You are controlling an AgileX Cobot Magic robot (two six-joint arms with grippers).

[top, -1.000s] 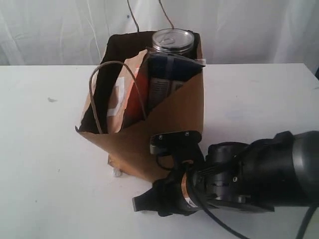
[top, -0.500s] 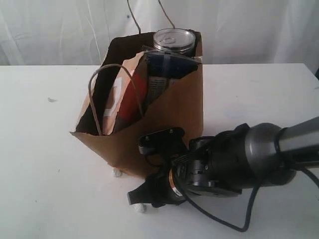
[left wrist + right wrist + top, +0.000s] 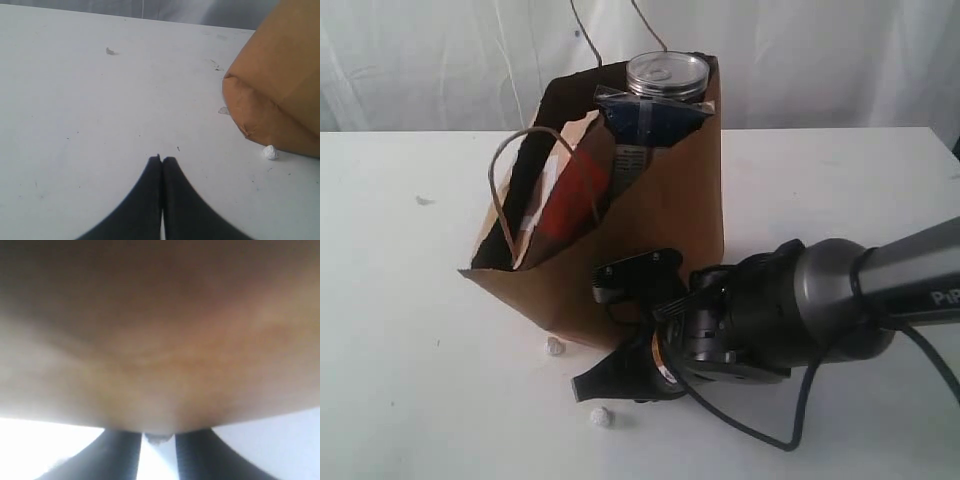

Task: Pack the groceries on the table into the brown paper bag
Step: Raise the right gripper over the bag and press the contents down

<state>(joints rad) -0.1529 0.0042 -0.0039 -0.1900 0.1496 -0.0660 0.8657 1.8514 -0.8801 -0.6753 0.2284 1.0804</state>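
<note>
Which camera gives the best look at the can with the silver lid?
The exterior view: the can pokes from the paper bag, lid visible. The left wrist view shows only the bag's outside corner, the right wrist view only a brown blur; neither shows the can.

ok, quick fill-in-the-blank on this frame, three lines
1. The silver-lidded can sits at the top of the bag, beside a dark ____ packet.
2. The left gripper hangs over the table with its jaws ____.
3. In the exterior view, ____ white crumbs lie beside the bag's base.
Missing: blue; shut; two.
</note>
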